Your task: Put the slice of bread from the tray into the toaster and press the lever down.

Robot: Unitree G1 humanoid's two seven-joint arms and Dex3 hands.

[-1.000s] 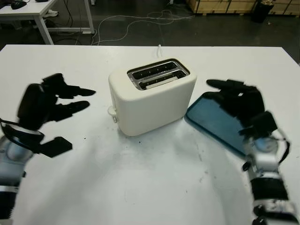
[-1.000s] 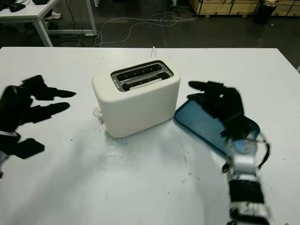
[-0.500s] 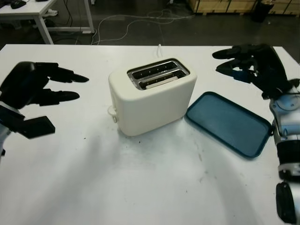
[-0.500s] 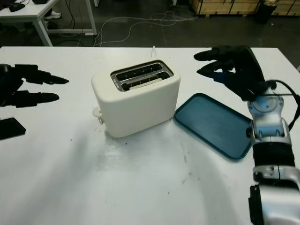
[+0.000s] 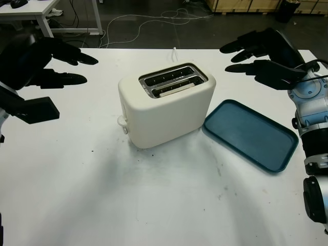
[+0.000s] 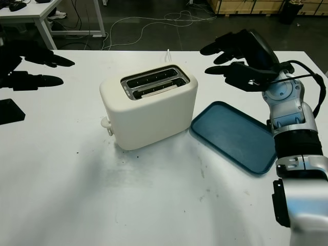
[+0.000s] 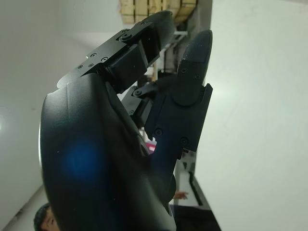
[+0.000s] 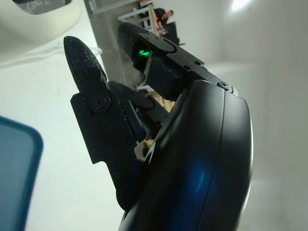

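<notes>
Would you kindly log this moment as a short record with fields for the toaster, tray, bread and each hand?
toaster: cream, upright mid-table, two slots, bread visible in the front one
lever: on the toaster's left end
tray: blue, right of toaster, holds nothing
bread: in the toaster's front slot
left hand: open, raised left of toaster
right hand: open, raised beyond tray

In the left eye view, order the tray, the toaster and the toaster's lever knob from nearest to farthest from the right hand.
From the right hand, raised at the table's far right:
1. Tray, just below it.
2. Toaster, centre.
3. Lever knob, on the toaster's far left end.
</notes>
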